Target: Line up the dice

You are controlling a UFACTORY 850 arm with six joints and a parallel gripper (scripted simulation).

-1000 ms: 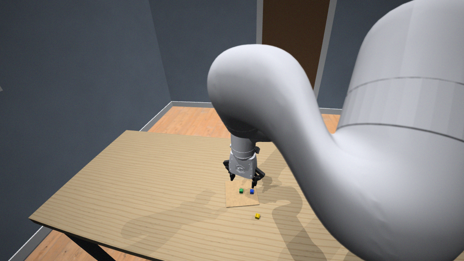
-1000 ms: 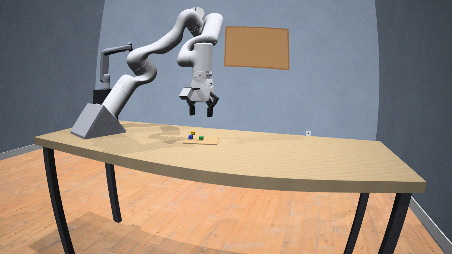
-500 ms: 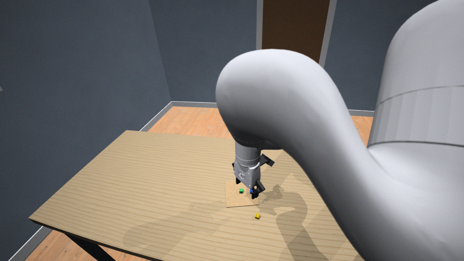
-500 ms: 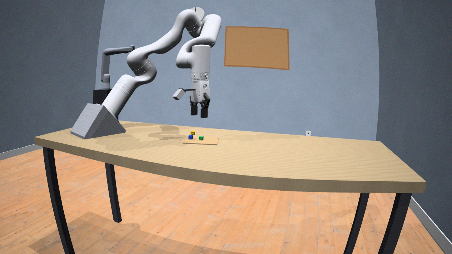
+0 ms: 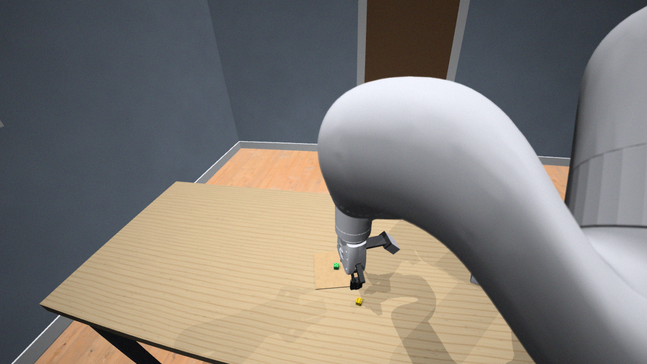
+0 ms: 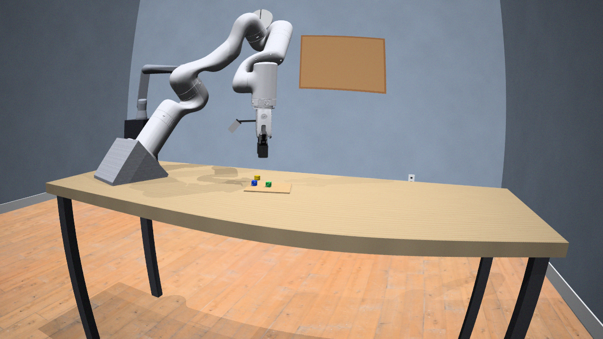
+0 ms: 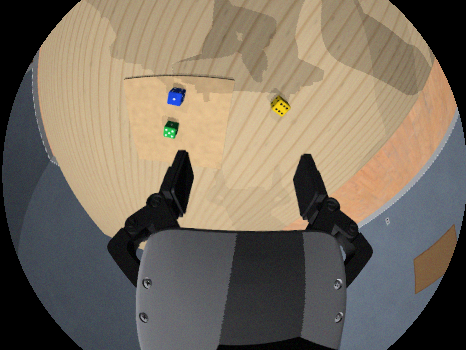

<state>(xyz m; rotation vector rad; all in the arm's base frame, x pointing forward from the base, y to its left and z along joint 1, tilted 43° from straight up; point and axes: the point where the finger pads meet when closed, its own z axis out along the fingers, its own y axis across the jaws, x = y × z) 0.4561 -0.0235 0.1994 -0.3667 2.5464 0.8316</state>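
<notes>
Near the middle of the bench [image 6: 379,219], toward its back edge, lies the thin tan mat [image 6: 276,189], flat on the wood. Two dice already sit on it: the blue die [image 6: 254,182] and the green die [image 6: 268,184], side by side and apart. The yellow die [image 6: 256,177] rests on the bare bench just off the mat's edge, on the side toward the back edge, so the row is not yet made.

The claw [image 6: 262,148] hangs well above all three, pointing straight down, its fingers spread as wide as they go and gripping nothing. That height and spread suit an approach: I judge it is lining up over a die before descending, most likely the yellow one, since that die alone is off the mat.

In the wrist view the blue die [image 7: 175,97] and green die [image 7: 171,130] stand one beyond the other along one side of the mat [image 7: 207,142], with the yellow die [image 7: 280,105] off to the side beyond the mat's edge. The pair's line runs roughly along the bench's length, away from the wedge-shaped base [image 6: 110,170] near the left end. The pips can be made out in the wrist view, but I cannot tell which number belongs nearest the base.
</notes>
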